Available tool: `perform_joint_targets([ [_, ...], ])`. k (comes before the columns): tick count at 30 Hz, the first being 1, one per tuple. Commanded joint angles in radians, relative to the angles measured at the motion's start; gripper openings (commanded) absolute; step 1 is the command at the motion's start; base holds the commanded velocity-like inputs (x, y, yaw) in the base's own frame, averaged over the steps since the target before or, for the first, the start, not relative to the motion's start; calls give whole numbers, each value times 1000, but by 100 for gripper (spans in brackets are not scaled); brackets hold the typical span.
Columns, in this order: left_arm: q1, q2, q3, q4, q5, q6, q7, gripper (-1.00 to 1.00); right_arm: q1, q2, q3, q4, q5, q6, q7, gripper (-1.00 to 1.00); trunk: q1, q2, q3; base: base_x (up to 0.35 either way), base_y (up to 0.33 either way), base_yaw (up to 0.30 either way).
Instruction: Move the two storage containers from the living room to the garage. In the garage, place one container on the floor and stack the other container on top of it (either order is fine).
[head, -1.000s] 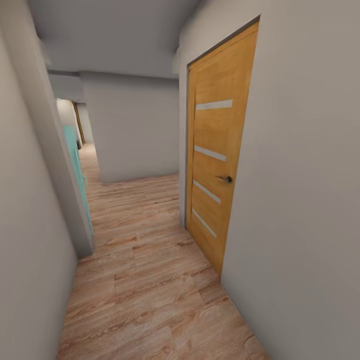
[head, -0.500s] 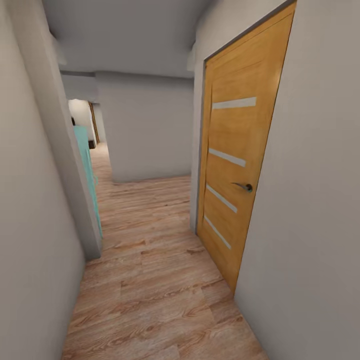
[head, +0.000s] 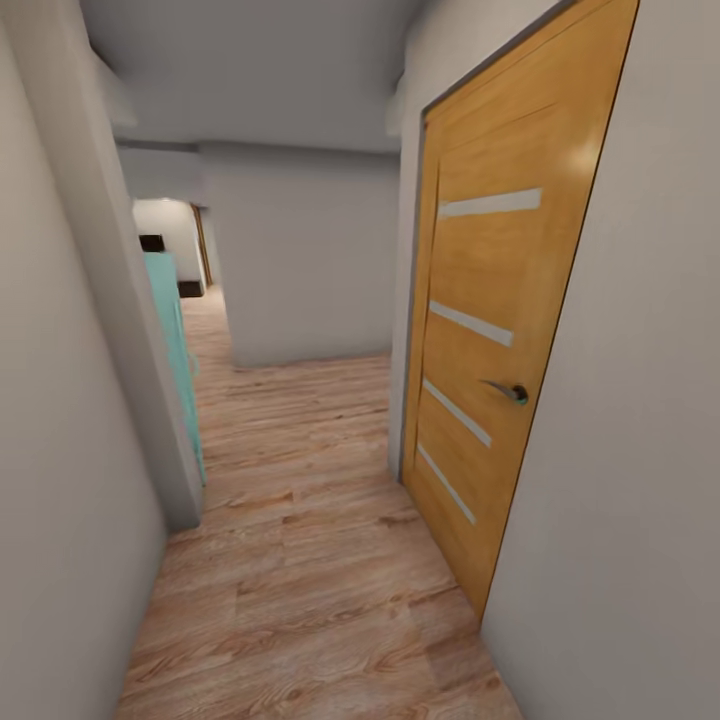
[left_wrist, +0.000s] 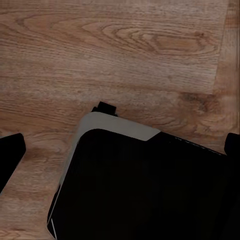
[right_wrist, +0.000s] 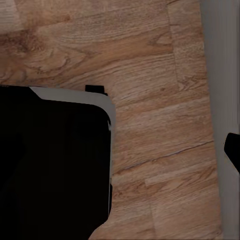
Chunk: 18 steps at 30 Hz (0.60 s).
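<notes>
The two storage containers, the living room and the garage are out of view. I am in a narrow corridor with light wood planking (head: 300, 560) underfoot. My left gripper (left_wrist: 122, 155) points down at the planks, open, its dark fingertips (left_wrist: 11, 155) far apart with nothing between them. My right gripper (right_wrist: 125, 150) also points down, with one dark fingertip (right_wrist: 233, 150) at the picture's edge and nothing held. My black, grey-edged base (left_wrist: 140, 190) lies below both wrists (right_wrist: 50, 160).
A shut orange wooden door (head: 500, 330) with a metal handle (head: 510, 392) is close on the right. On the left stands a grey wall corner (head: 130, 330) with a teal panel (head: 175, 340) behind it. A grey wall block (head: 310, 260) faces me; the corridor runs on past its left side.
The whole view has shifted: the camera has moved forward along the corridor, so the orange door is larger and further right, and more of the far passage shows.
</notes>
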Motion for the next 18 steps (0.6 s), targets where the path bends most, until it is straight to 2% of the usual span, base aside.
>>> perform_joint_targets([
  [1,-1,0,-8,0,8,-3,3,100,-1,1,8,3,-10,-6,0,100,1,-2,-2,321,-129,0],
  [7,-1,0,-8,0,8,-3,3,100,-1,3,7,3,-10,-7,0,100,1,-2,-2,321,-129,49],
  [18,-1,0,-8,0,8,-3,3,100,-1,2,5,3,-10,-7,0,100,1,-2,-2,321,-129,247],
])
